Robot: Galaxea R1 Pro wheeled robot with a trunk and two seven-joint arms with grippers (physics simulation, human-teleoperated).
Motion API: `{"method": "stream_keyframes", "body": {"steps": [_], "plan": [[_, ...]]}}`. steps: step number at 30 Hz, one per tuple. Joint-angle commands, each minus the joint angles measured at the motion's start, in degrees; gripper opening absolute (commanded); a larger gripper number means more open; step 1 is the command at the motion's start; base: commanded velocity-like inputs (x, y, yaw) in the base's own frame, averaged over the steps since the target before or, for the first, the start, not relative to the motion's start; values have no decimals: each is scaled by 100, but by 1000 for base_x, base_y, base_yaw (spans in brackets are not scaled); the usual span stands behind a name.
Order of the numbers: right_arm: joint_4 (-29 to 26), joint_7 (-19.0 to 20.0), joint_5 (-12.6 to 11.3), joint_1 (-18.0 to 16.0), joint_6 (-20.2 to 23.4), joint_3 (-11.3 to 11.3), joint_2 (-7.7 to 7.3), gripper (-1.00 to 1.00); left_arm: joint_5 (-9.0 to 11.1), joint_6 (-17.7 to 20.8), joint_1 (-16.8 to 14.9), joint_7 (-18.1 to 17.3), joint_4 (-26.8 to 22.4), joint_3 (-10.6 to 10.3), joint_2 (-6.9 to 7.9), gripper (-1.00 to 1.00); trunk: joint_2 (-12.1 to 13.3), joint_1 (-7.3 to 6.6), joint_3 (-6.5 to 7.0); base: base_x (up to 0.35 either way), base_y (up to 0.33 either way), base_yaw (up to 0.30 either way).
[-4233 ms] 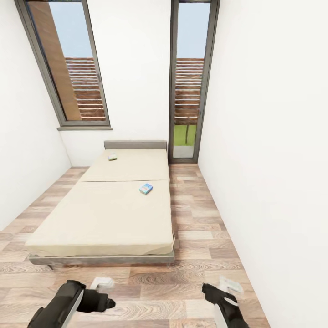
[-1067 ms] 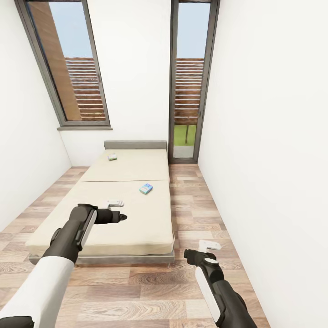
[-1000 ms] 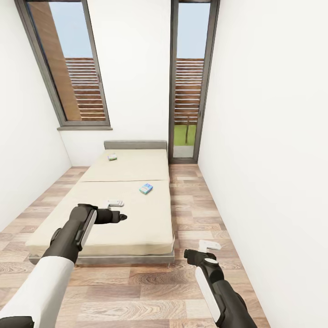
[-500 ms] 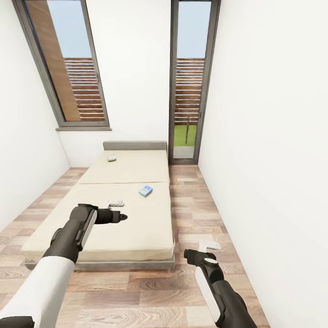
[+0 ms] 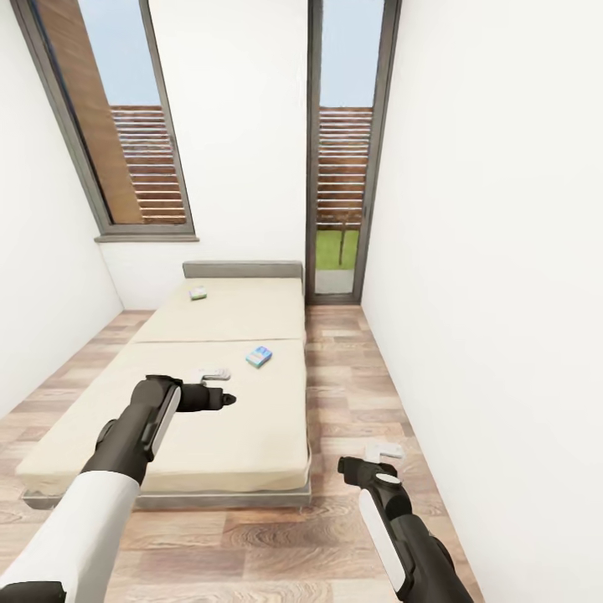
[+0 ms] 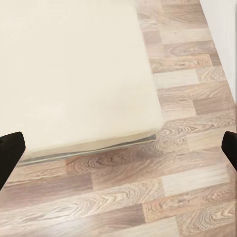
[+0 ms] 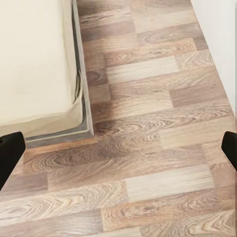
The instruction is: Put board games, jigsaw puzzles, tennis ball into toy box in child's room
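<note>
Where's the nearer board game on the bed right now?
Head view: the nearer board game lies on the bed, near its right edge, just beyond the left gripper.

Bed [image 5: 209, 419]: low, beige mattress, dark grey frame, grey headboard at far end. Two board games flat on mattress, well apart: blue one [image 5: 259, 357] mid-bed near right edge; pale green one [image 5: 198, 293] far left near headboard.
</note>
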Motion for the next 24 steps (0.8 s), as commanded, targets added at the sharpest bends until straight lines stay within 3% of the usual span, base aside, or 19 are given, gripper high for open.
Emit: {"method": "stream_keyframes", "body": {"steps": [1, 3, 6, 12, 17, 24], "plan": [[-4, -53, -57, -5, 14, 8, 0, 100, -66, 18, -6, -51, -6, 10, -9, 100, -12, 6, -13, 222, -243, 0], [5, -53, -59, -5, 24, 7, 0, 100, -76, 16, -6, -21, -5, 13, -29, 100, -12, 6, -13, 224, -245, 0], [19, -52, -57, -5, 33, 12, 0, 100, -66, 9, -6, 400, -5, 20, -118, 100, -12, 6, -13, 143, -151, 0], [21, -52, -33, -5, 32, 17, 0, 100, -42, -174, 0, 837, -5, 24, -259, 100, -12, 6, -13, 42, -44, 0], [22, -52, -14, -5, 33, 22, 0, 100, -42, -255, 2, 944, 2, 29, -366, 100, -12, 6, -13, 43, -8, 0], [22, -52, -6, -5, 32, 24, 0, 100, -36, -279, 2, 969, 4, 31, -391, 100, -12, 6, -13, 215, -1, 0]]}}
